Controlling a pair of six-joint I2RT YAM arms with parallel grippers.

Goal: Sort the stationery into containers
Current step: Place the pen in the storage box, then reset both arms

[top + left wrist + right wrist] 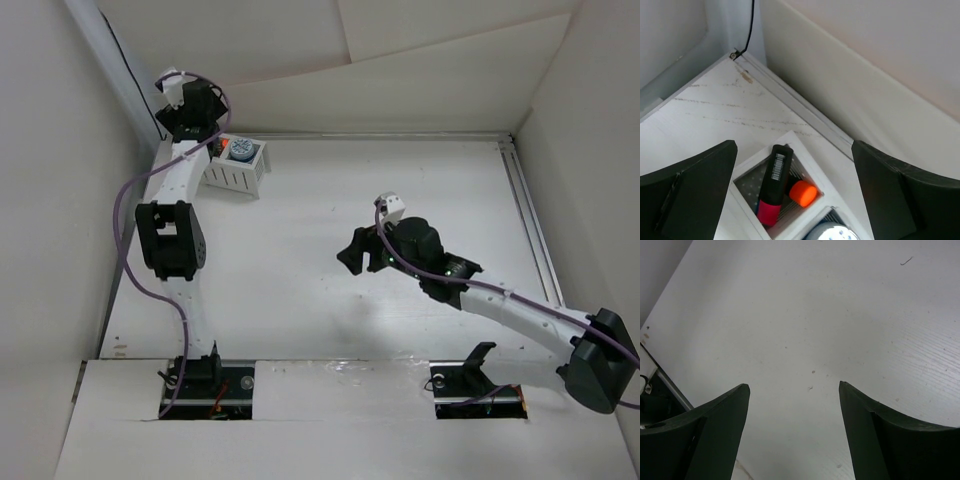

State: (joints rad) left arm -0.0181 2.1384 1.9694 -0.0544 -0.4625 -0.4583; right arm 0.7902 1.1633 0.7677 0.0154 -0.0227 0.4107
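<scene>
The white slatted basket (237, 170) stands at the far left of the table, close to the back wall. In the left wrist view one compartment of the basket (816, 162) holds a black marker with a pink end (773, 180) and, under it, a marker with an orange end (802, 193). The neighbouring compartment holds a grey-blue round cylinder (832, 234). My left gripper (205, 130) (794, 146) hangs open right above the marker compartment, with nothing between its fingers. My right gripper (350, 255) (792, 385) is open over bare table near the middle.
White walls close in the table (400, 200) on the left, back and right. A metal rail (525, 220) runs along the right edge and another rail (790, 100) runs along the back wall behind the basket. A black cable (751, 25) drops into the far left corner.
</scene>
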